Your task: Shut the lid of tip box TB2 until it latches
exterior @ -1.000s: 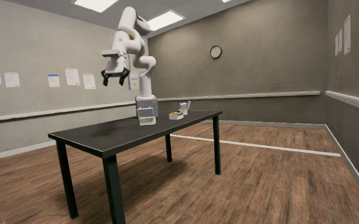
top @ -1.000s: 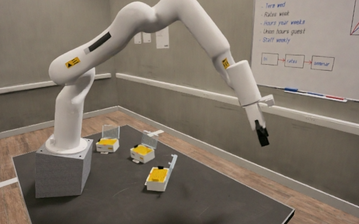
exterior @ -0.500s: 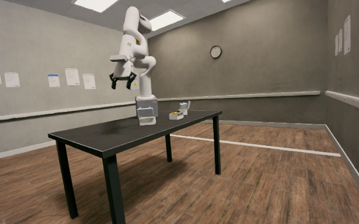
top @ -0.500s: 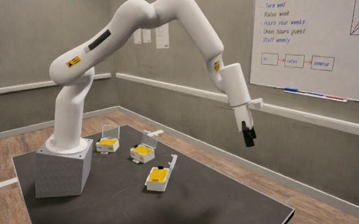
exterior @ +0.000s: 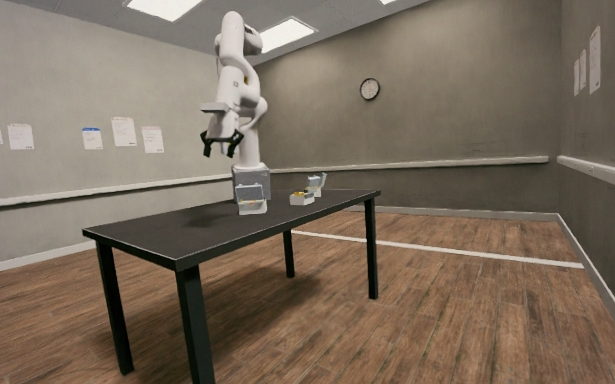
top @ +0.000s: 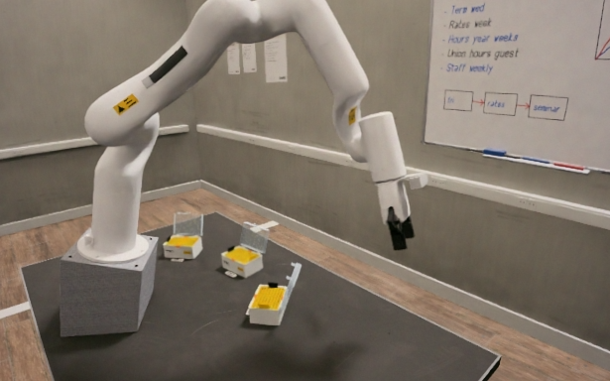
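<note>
Three white tip boxes with yellow tip racks stand on the black bench, all with their lids raised. One box (top: 183, 247) is beside the robot base. A second box (top: 243, 258) is in the middle. A third box (top: 270, 300) is nearest the front. They also show in the exterior view as the far box (exterior: 317, 184), the middle box (exterior: 302, 198) and the near box (exterior: 251, 200). Their labels are too small to read, so I cannot tell which is TB2. My gripper (top: 400, 233) is open and empty, high above the bench and apart from every box; it also shows in the exterior view (exterior: 221, 142).
The grey robot pedestal (top: 107, 288) stands at the bench's back left corner. The bench's long edge runs close under the gripper's side. A whiteboard (top: 537, 79) hangs on the wall behind.
</note>
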`<move>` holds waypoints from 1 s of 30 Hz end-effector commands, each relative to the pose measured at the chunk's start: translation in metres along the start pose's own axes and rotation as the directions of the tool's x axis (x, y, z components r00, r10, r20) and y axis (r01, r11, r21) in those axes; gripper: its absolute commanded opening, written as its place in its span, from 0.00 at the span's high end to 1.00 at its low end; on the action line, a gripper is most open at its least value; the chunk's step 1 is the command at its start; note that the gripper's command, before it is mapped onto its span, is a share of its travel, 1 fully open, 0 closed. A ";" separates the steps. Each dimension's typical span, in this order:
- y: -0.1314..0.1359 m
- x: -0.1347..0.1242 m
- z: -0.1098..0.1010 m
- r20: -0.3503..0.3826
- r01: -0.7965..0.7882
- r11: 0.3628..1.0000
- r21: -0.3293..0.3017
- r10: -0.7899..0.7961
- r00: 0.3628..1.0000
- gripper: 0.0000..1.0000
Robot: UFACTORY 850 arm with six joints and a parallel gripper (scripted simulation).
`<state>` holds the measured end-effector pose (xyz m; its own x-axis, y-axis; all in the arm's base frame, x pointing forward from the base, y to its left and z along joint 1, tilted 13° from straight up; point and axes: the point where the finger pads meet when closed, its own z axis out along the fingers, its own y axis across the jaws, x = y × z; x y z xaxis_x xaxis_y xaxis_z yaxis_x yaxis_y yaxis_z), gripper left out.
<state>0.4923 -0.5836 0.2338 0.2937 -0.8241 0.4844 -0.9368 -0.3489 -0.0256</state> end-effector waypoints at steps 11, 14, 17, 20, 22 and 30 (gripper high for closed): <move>-0.002 -0.051 -0.006 0.015 -0.034 0.998 -0.045 0.035 0.999 0.00; -0.002 -0.066 -0.008 0.020 -0.045 0.997 -0.060 0.046 0.999 0.00; -0.001 -0.078 -0.010 0.023 -0.056 0.996 -0.074 0.058 0.998 0.00; -0.001 -0.085 -0.011 0.023 -0.056 0.996 -0.074 0.058 0.998 0.00; -0.001 -0.090 -0.012 0.025 -0.066 0.994 -0.087 0.068 0.997 0.00; 0.002 -0.122 -0.017 0.024 -0.086 0.990 -0.110 0.089 0.996 0.00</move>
<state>0.4566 -0.4870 0.1927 0.2290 -0.8635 0.4494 -0.9693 -0.2447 0.0238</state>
